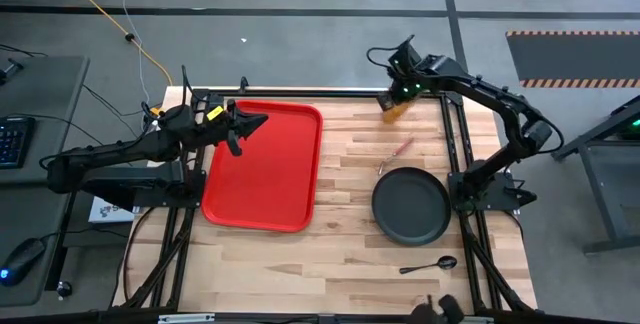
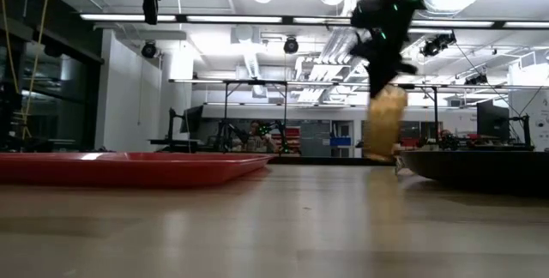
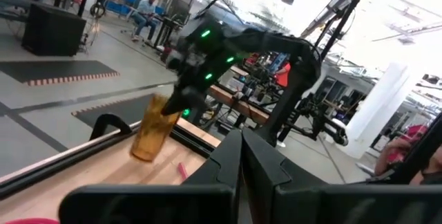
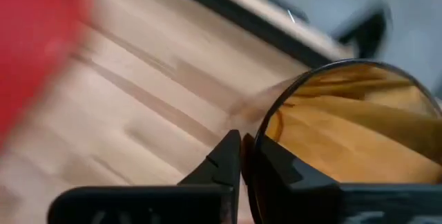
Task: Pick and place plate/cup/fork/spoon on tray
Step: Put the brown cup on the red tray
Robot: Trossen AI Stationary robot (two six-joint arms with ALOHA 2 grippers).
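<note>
The amber cup (image 1: 393, 110) is near the table's far edge, right of the middle, held by my right gripper (image 1: 402, 92); it also shows in the low view (image 2: 383, 123) and the left wrist view (image 3: 152, 128). My left gripper (image 1: 260, 122) is shut and empty above the far part of the red tray (image 1: 262, 164). The dark plate (image 1: 411, 205) lies flat on the table right of the tray. The slim fork (image 1: 395, 152) lies beyond the plate. The dark spoon (image 1: 430, 264) lies near the front edge. My right gripper pinches the cup's rim wall (image 4: 261, 135), with one finger (image 4: 280, 165) inside the cup and one finger (image 4: 224, 156) outside. The fingers come from above, slanting down. The cup hangs tilted below them (image 2: 383, 123), its base low over the table.
A black frame rail (image 1: 330, 94) runs along the table's far edge just behind the cup. Bare wood (image 1: 350, 204) lies between the tray and the plate. People and benches show in the room beyond the table.
</note>
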